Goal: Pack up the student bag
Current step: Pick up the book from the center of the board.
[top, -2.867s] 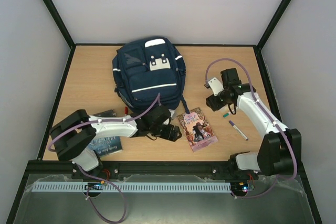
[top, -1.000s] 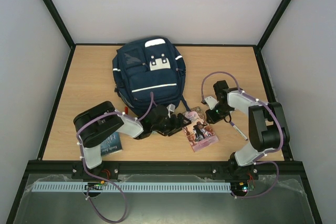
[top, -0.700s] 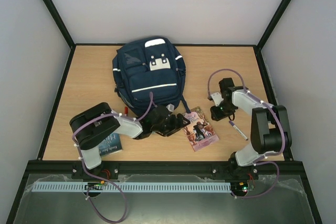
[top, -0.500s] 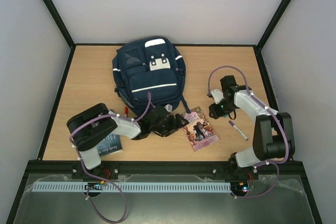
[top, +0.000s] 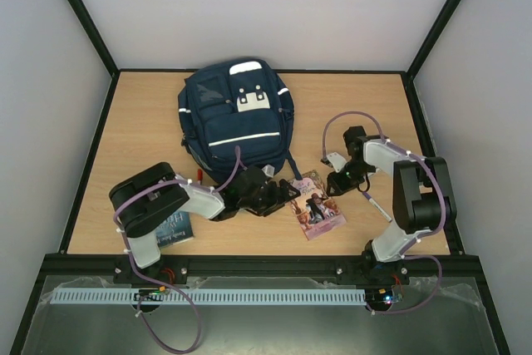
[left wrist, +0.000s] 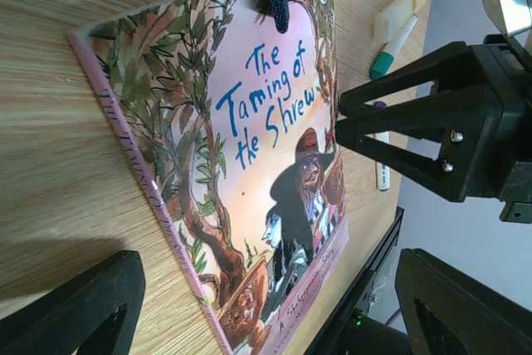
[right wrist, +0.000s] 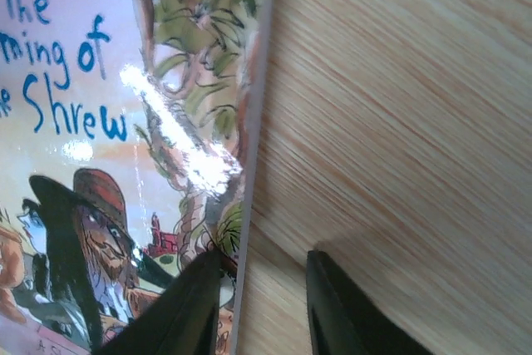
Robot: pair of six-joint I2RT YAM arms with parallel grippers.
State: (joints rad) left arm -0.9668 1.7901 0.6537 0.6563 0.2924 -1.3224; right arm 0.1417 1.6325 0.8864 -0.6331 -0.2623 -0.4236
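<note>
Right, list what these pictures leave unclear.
Dark book: top view, left arm covers most of it, title unreadable.
Student bag: top view, zip open or shut too small to tell.
Right hand: right wrist view, fingers cut off by bottom edge; grip on the Shrew book unclear.
</note>
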